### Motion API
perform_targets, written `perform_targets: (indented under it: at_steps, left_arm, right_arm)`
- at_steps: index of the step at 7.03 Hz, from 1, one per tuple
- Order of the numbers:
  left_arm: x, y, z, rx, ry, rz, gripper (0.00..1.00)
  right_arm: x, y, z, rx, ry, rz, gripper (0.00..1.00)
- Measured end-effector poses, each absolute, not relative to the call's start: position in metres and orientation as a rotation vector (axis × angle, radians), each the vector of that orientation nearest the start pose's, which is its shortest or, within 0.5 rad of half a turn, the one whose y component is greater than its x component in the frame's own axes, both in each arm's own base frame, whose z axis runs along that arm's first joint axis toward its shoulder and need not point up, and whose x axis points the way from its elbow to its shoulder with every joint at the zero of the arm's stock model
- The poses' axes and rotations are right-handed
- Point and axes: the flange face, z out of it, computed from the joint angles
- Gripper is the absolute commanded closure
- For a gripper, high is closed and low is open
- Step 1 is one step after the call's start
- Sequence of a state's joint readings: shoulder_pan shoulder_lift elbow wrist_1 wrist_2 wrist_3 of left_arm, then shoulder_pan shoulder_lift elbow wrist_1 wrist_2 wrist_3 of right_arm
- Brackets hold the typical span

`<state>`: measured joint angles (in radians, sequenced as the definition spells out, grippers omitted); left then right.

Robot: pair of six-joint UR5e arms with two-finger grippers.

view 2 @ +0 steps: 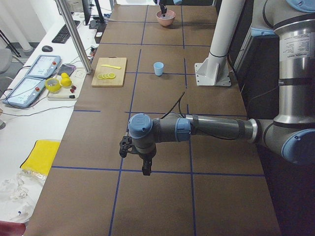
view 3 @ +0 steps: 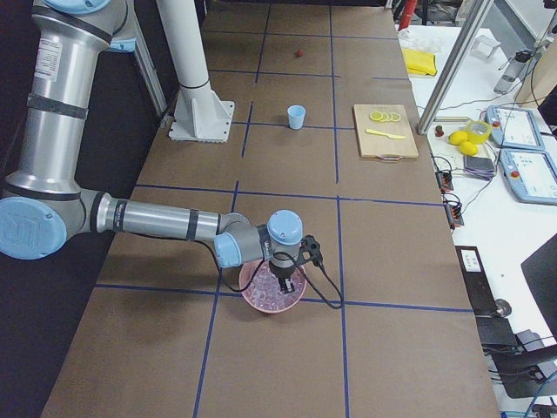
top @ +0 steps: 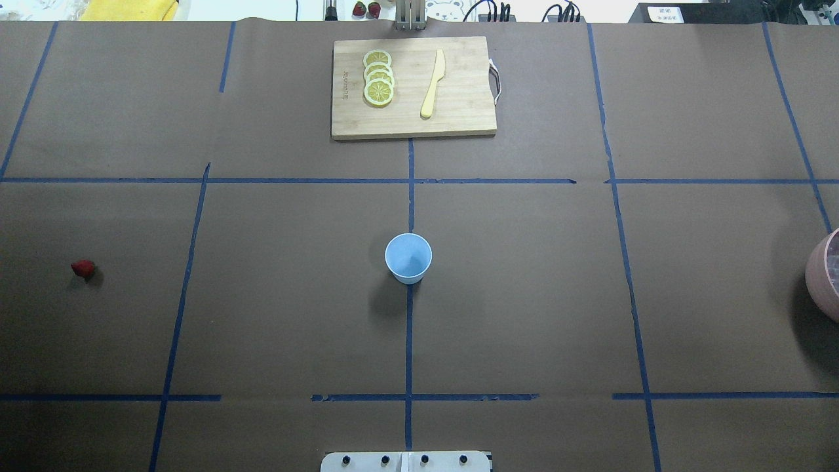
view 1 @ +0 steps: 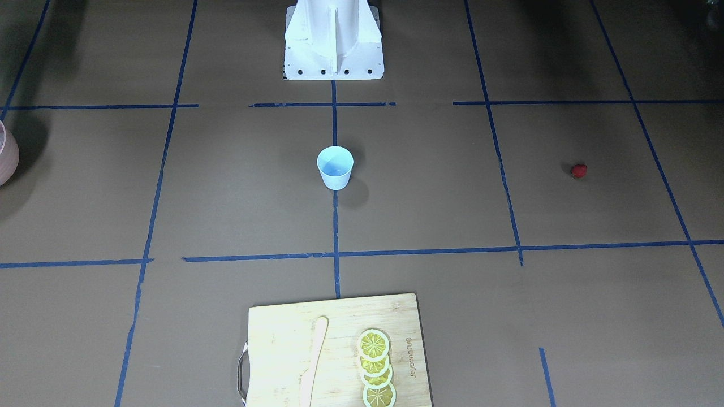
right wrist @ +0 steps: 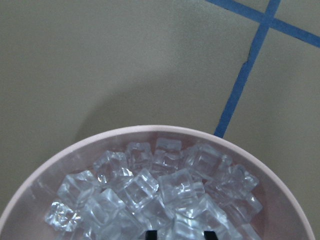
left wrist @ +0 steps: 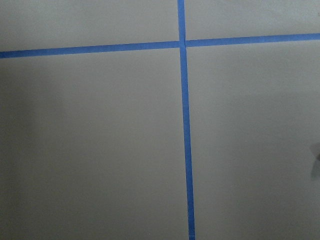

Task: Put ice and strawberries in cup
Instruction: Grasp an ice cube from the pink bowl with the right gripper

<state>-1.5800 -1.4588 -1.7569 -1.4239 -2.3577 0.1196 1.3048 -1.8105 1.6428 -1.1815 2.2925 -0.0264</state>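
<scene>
pink bowl (top: pixel 820 282): well apart from the cup (top: pixel 408 257), cut by the overhead view's edge.
right gripper (right wrist: pixel 180 234): only two dark tips of its fingers (right wrist: pixel 152 234) show at the wrist view's bottom edge, over the ice (right wrist: pixel 150 192); whether they grip a cube cannot be told.
left gripper (view 2: pixel 145 168): seen only from the side, well apart from the cup; finger spacing unclear.
strawberry (view 3: pixel 298 52): beyond the cup, too small for detail.
cutting board (view 1: pixel 283 339): its end away from the cup, the knife (view 1: pixel 314 356) and last lemon slice (view 1: pixel 379 395) are cut off.

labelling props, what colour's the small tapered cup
The small tapered cup is pale blue, clearest in the overhead view.
</scene>
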Motion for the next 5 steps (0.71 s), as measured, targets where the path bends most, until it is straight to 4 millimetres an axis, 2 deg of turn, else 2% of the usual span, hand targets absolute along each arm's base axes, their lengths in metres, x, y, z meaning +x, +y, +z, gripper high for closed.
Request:
perform_targets:
  at_steps: [2, 3, 4, 5]
  left_arm:
    - [-0.067, -0.438, 0.631, -0.015, 0.789, 0.078, 0.00]
    - [-0.067, -0.438, 0.630, -0.012, 0.789, 0.078, 0.00]
    - [-0.067, -0.438, 0.629, -0.011, 0.789, 0.079, 0.00]
    - [-0.067, -0.438, 0.629, -0.011, 0.789, 0.079, 0.00]
  right_arm:
    - [-0.038, -0.403, 0.691, 0.128, -0.742, -0.358, 0.96]
    - [-0.035, -0.408, 0.683, 0.147, -0.744, -0.355, 0.96]
    - [-0.028, -0.417, 0.668, 0.172, -0.746, -0.340, 0.96]
    - [-0.020, -0.433, 0.642, 0.192, -0.746, -0.313, 0.98]
